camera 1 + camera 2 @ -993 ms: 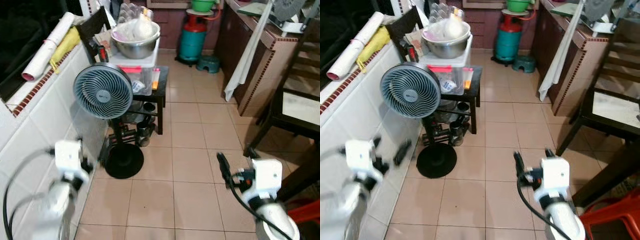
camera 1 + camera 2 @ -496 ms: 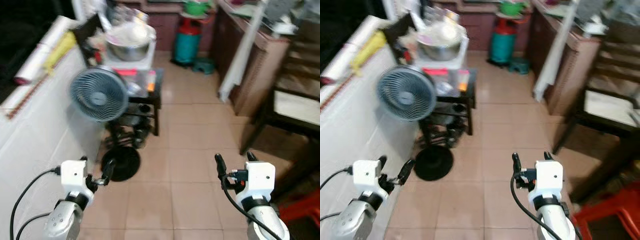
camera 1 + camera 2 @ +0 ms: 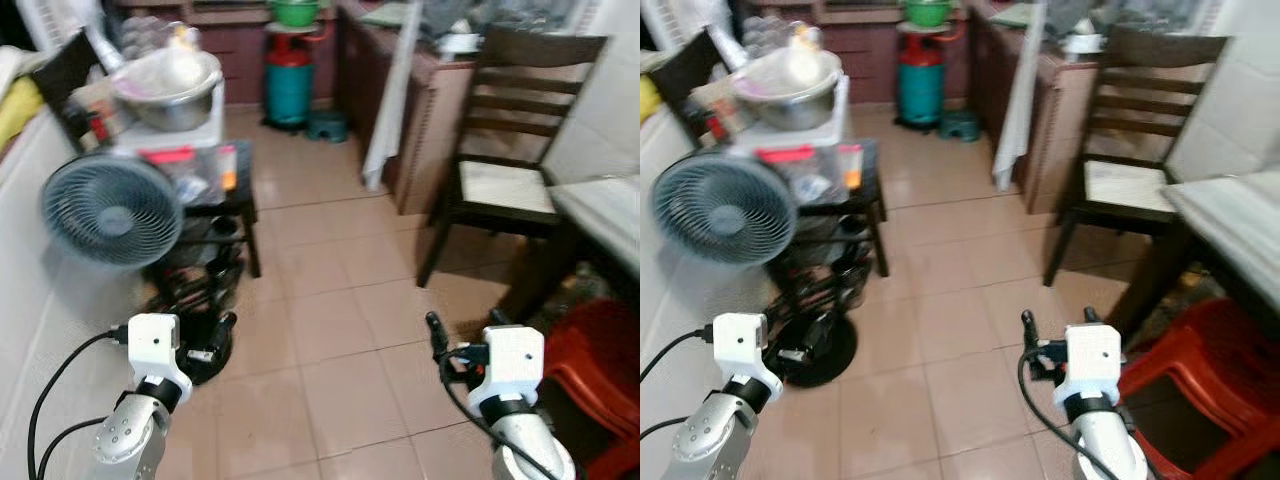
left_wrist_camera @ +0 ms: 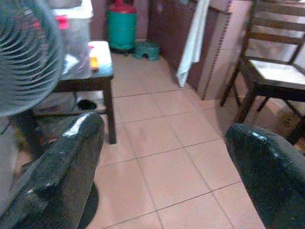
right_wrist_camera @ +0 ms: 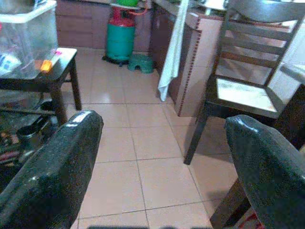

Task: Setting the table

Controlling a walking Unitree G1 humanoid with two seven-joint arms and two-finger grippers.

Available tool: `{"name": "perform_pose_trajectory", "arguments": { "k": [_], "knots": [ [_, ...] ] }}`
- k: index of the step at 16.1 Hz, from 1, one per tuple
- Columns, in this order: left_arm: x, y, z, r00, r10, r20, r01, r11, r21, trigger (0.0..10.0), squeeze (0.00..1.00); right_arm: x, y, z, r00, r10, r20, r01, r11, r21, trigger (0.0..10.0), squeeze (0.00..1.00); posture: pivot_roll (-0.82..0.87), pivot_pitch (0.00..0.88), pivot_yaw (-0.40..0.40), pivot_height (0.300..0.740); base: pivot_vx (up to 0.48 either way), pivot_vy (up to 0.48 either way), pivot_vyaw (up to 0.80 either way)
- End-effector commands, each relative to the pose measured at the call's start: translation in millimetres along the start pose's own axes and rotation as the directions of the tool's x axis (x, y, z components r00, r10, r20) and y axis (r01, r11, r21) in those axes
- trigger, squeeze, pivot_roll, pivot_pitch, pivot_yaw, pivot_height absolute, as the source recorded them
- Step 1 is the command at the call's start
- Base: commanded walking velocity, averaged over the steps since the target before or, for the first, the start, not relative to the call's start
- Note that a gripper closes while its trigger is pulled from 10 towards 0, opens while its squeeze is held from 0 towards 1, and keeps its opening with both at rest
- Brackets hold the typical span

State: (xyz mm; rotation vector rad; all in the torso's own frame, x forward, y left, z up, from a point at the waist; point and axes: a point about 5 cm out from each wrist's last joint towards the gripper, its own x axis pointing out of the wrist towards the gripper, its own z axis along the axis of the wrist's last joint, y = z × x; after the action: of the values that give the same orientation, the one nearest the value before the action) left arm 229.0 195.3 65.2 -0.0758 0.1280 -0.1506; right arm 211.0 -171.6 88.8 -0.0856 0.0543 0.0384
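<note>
Left hand (image 4: 157, 171): spread, empty, at table height near the fan (image 3: 108, 208).
Right hand (image 5: 162, 167): spread, empty, facing the chair (image 3: 505, 150).
Surface (image 3: 1240, 225): pale edge at right; no tableware visible yet.
Handling: cannot judge; nothing to grasp.

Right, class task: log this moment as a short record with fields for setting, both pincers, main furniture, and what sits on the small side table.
setting: tiled kitchen floor
left pincer: open, holding nothing, at table height beside the fan
right pincer: open, holding nothing, raised over the floor
furniture: dark wooden chair; red plastic stool; pale table edge
side table: clear plastic box with metal bowl on top
far end: green gas cylinder
</note>
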Motion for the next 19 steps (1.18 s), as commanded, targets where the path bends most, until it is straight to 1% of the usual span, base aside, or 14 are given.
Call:
{"name": "perform_pose_trajectory", "arguments": {
  "k": [1,12,15,16,18,19],
  "knots": [
    [2.3,-3.0,0.0,1.000,-0.019,0.005,0.019,1.000,-0.003,10.0,0.00,0.4,-3.5,-1.4,1.000,-0.012,-0.005,0.012,1.000,-0.012,10.0,0.00,0.02,0.000,0.003,0.740,0.281,0.000,-0.80],
    [2.8,-5.3,-2.9,0.999,-0.047,-0.016,0.047,0.999,-0.006,10.0,0.00,-0.8,2.1,-5.2,1.000,0.004,-0.017,-0.004,1.000,-0.019,10.0,0.00,0.02,0.000,0.011,0.740,0.328,0.000,-0.80],
    [2.5,-4.7,-5.1,0.998,-0.045,-0.032,0.045,0.999,-0.001,10.0,0.00,-1.8,3.8,-6.7,1.000,0.005,-0.026,-0.005,1.000,-0.012,10.0,0.00,0.02,0.000,0.013,0.740,0.284,0.000,-0.80],
    [3.0,-4.4,-6.2,0.999,-0.024,-0.042,0.023,1.000,-0.006,10.0,0.00,-2.4,4.0,-7.5,0.999,0.005,-0.032,-0.006,1.000,-0.007,10.0,0.00,0.02,0.000,0.009,0.740,0.000,0.000,-0.80],
    [4.6,-7.6,-5.1,1.000,-0.013,-0.027,0.012,0.999,-0.035,10.0,0.00,-2.7,3.5,-8.1,0.999,0.006,-0.037,-0.006,1.000,0.001,10.0,0.00,0.03,0.000,0.006,0.740,0.000,0.000,-0.20],
    [5.0,-8.2,-5.5,0.999,-0.013,-0.034,0.012,1.000,-0.018,10.0,0.00,-2.7,3.4,-8.5,0.999,0.005,-0.039,-0.004,1.000,0.006,10.0,0.00,0.03,0.000,0.006,0.740,0.000,0.000,0.00]
  ]
}}
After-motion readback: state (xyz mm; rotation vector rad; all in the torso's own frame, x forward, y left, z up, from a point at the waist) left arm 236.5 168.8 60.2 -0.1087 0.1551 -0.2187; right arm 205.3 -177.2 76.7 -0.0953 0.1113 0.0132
